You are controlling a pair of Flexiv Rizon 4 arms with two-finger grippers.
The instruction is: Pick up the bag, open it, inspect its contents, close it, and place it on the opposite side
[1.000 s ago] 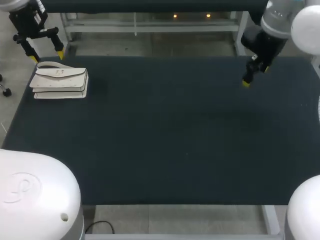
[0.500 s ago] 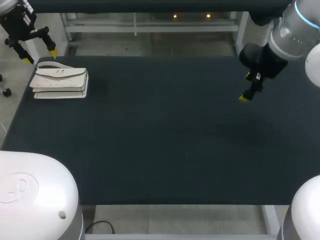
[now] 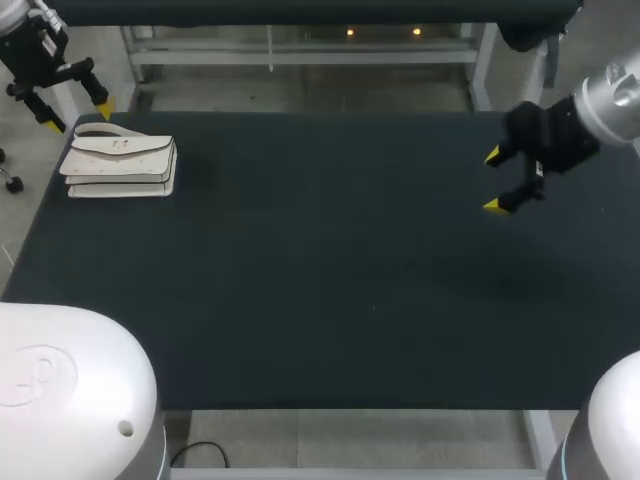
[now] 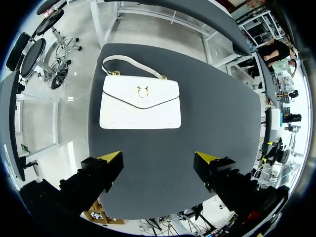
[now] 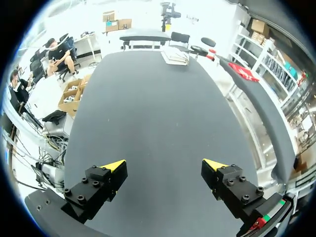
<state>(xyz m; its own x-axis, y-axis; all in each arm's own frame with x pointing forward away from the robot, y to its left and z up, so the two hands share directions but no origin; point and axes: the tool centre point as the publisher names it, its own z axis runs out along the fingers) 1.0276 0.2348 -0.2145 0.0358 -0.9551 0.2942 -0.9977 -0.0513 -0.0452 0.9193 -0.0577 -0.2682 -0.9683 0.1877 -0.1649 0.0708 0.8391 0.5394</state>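
Observation:
A white flap handbag (image 3: pixel 120 165) with a short handle and a gold clasp lies flat at the far left corner of the dark table (image 3: pixel 330 280). My left gripper (image 3: pixel 78 113) hovers just beyond the bag's far edge, open and empty. In the left wrist view the bag (image 4: pixel 140 103) lies ahead of the open left gripper (image 4: pixel 158 157), apart from both fingers. My right gripper (image 3: pixel 494 180) hangs open over the table's far right, holding nothing. In the right wrist view the bag (image 5: pixel 174 55) is a small white shape at the table's far end, well ahead of the open gripper (image 5: pixel 165 164).
The dark table (image 4: pixel 217 128) carries only the bag. The table's left edge and far edge run close to the bag. A wide bare stretch of table lies between the two grippers.
The right arm has swung outward and its gripper has come down and turned, fingertips now pointing toward the table's left. The left gripper shifted slightly left. The bag has not moved.

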